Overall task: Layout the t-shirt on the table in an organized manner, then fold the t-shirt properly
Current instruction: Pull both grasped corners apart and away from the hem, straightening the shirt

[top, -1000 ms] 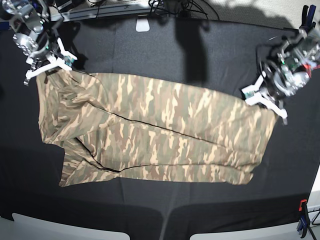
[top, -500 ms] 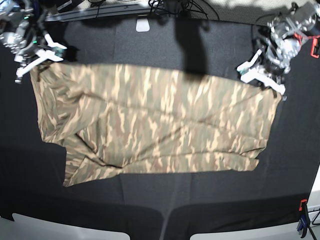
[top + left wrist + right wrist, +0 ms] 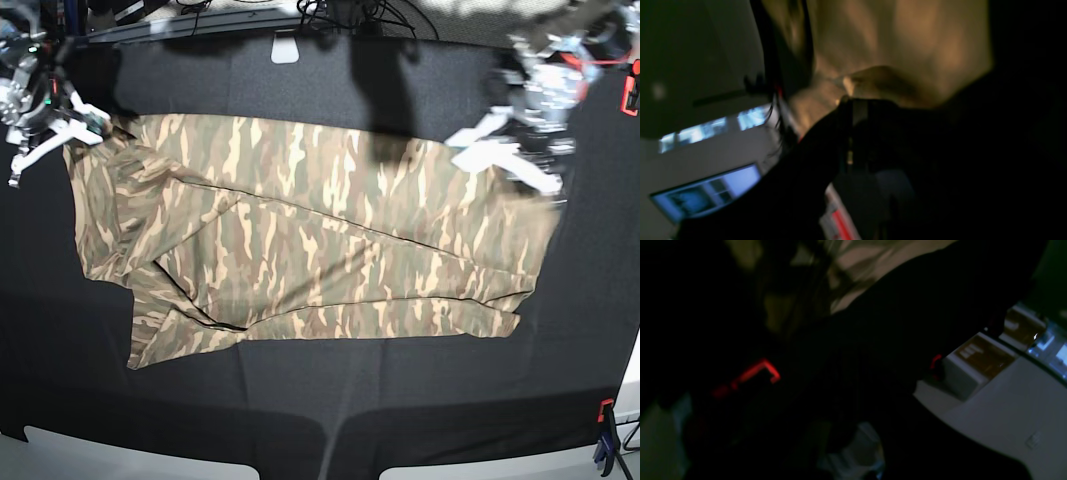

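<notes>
Camouflage t-shirt whole from base only

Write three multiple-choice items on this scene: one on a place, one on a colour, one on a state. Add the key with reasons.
1. Where does the right pincer sit in the base view?
A. At the t-shirt's upper left corner
B. At the t-shirt's lower hem
C. Over the table's near edge

2. What colour is the table covering?
A. White
B. Black
C. Green

3. How does the t-shirt lie?
A. Folded into a small square
B. Rolled into a tube
C. Spread wide but creased, its lower left part folded over

Key:
1 A, the pincer meets the cloth at that corner.
2 B, matte black cloth surrounds the shirt.
3 C, diagonal creases cross it and a flap overlaps at the lower left.
</notes>
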Motion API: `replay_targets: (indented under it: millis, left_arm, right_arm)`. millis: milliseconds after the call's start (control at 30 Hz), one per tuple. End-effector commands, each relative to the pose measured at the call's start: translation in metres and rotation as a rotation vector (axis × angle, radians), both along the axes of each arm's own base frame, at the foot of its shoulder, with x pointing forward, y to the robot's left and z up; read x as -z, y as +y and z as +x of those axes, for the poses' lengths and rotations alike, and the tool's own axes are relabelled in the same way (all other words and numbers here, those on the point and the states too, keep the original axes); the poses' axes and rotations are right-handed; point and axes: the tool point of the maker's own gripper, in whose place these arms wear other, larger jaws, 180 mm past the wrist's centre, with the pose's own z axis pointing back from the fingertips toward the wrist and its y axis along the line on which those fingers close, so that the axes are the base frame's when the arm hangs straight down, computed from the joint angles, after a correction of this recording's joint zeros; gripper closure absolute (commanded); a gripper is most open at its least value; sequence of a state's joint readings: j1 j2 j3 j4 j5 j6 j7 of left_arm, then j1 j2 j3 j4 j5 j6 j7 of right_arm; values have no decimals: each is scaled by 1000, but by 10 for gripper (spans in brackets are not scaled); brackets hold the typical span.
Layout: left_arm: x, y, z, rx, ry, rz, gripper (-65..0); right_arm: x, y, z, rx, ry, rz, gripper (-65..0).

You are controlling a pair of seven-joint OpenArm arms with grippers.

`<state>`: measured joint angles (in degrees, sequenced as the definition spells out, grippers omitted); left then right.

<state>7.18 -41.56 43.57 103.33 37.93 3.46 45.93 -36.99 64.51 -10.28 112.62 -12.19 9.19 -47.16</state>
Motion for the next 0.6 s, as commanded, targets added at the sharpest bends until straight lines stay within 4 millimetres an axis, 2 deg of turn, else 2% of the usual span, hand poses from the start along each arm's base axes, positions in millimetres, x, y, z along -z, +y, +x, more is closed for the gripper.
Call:
replay_targets:
  millis: [0,233,400,567]
  left_arm:
    - [-11,4,8,-4,-44,11,0]
    - [-10,11,6,-40,-34,28,0]
    - [-7,22,2,-97,-14,57,0]
    - [-7,21,3,-96,-16,54,0]
  right_arm:
    - [-3,6,6,-4,-36,21,0]
    - [26,47,-12,96,-66,202,0]
    - [34,53,-24,108,-52,208,0]
    - [38,58,-31,153,-87,224,0]
